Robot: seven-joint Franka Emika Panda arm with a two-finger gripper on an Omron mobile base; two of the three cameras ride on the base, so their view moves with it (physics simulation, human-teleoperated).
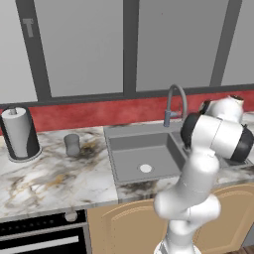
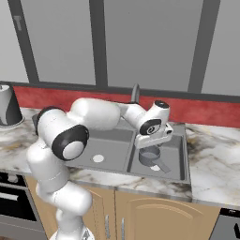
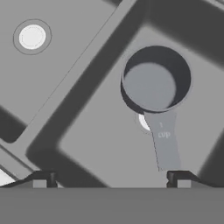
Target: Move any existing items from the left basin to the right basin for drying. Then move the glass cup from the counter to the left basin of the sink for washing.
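fingers (image 3: 111, 178) spread wide, empty | measuring cup (image 3: 155, 83) in right basin (image 3: 96, 140) | marble counter (image 1: 44, 178)

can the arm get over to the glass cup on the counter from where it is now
Probably yes. The open pincer hangs over the measuring cup in the right basin, and the glass cup stands alone on the counter with nothing crowding it.

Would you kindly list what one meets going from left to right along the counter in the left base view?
paper towel roll → glass cup → left basin → faucet → the robot's arm
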